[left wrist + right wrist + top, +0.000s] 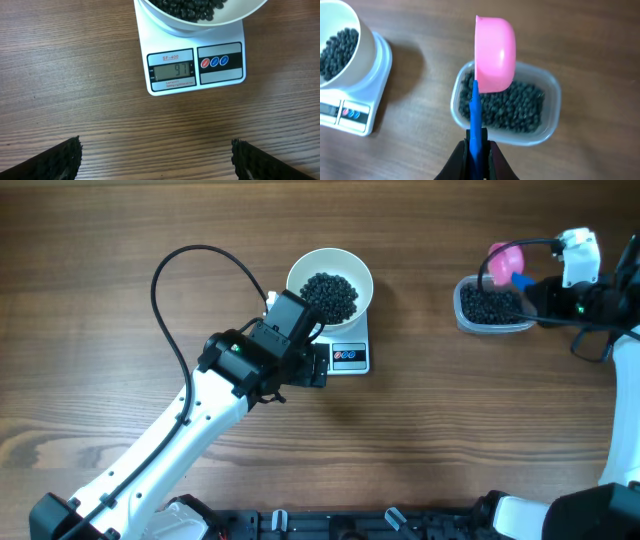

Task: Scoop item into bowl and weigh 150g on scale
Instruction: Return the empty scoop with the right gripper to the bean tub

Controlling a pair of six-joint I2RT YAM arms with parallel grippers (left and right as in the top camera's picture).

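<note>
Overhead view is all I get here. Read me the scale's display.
Observer: In the left wrist view the scale display shows 97.
Operator: Give me the left pincer's state.
Observer: The left pincer is open and empty, its fingers wide apart in front of the scale.
Operator: Now report the scoop.
Observer: The right pincer is shut on the blue handle. The pink scoop is turned on edge over the far rim of the tub of grains, and its inside is hidden.
</note>
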